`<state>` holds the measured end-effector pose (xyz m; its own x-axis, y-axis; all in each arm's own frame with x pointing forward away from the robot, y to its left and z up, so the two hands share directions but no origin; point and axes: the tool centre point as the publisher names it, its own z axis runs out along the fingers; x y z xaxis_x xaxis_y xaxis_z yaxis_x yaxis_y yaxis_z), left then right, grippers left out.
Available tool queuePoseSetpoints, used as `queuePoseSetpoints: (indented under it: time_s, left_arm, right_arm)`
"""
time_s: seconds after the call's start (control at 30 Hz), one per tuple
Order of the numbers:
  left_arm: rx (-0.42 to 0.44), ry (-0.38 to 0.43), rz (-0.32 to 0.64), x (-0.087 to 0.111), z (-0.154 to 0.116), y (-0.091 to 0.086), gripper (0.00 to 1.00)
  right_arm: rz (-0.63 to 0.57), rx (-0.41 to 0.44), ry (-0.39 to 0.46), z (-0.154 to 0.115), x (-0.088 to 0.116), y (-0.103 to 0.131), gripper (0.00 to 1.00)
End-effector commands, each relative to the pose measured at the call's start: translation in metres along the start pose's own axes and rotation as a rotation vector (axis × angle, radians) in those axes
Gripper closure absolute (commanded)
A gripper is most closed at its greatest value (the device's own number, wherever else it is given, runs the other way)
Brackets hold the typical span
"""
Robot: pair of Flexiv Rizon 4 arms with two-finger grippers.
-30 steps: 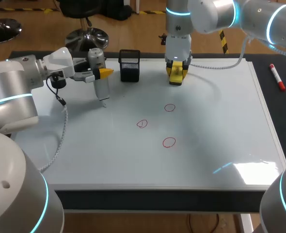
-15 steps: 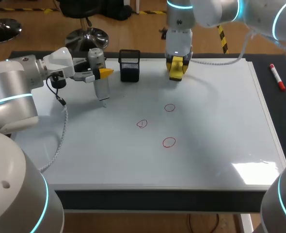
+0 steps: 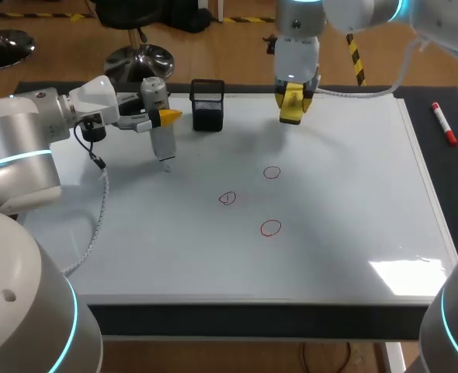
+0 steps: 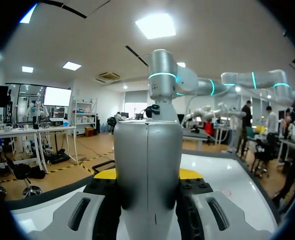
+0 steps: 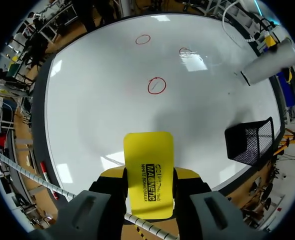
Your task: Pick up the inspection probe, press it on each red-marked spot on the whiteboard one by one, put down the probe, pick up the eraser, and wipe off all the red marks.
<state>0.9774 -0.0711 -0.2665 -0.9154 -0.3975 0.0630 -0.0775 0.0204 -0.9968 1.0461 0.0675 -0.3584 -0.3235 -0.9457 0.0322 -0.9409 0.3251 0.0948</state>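
My left gripper point(image 3: 161, 118) is shut on the silver inspection probe point(image 3: 160, 132), which hangs upright, tip down, over the whiteboard point(image 3: 345, 194) near its back left. In the left wrist view the probe point(image 4: 147, 165) fills the gap between the fingers of that gripper point(image 4: 147, 176). My right gripper point(image 3: 293, 105) is shut on the yellow eraser point(image 3: 292, 102) above the board's back edge. The eraser point(image 5: 148, 167) sticks out past the right gripper point(image 5: 148, 177). Three red marks point(image 3: 272, 172) point(image 3: 227, 198) point(image 3: 270, 227) lie mid-board; from the right wrist the nearest mark point(image 5: 156, 85) is ahead of the eraser.
A black mesh holder point(image 3: 207, 104) stands at the board's back edge between the two grippers, also seen as the mesh holder point(image 5: 250, 142) beside the eraser. A red marker point(image 3: 444, 124) lies on the dark mat right of the board.
My right arm has lifted the eraser and carried it back and a little to the right. The left arm and the probe have not moved.
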Motion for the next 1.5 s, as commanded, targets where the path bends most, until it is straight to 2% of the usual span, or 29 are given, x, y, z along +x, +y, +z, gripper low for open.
queuePoseSetpoints:
  time_s: [0.03, 0.37, 0.8, 1.23, 1.37, 1.5]
  left_arm:
    - [0.001, 0.0, 0.0, 0.0, 0.0, -0.001, 1.0]
    - [0.001, 0.0, 0.0, 0.0, 0.0, -0.001, 1.0]
    - [0.001, 0.0, 0.0, 0.0, 0.0, -0.001, 1.0]
    - [0.001, 0.0, 0.0, 0.0, 0.0, -0.001, 1.0]
    - [0.001, 0.0, 0.0, 0.0, 0.0, -0.001, 1.0]
    - [0.001, 0.0, 0.0, 0.0, 0.0, -0.001, 1.0]
  right_arm:
    - [0.01, 0.029, -0.015, -0.008, 0.021, 0.013, 1.0]
    - [0.075, 0.048, -0.011, -0.023, 0.053, 0.027, 1.0]
    - [0.171, 0.063, -0.027, -0.021, 0.092, 0.05, 1.0]
    - [0.265, 0.076, -0.043, -0.016, 0.134, 0.056, 1.0]
    - [0.287, 0.075, -0.041, -0.019, 0.14, 0.062, 1.0]
    - [0.3, 0.072, -0.038, -0.016, 0.153, 0.059, 1.0]
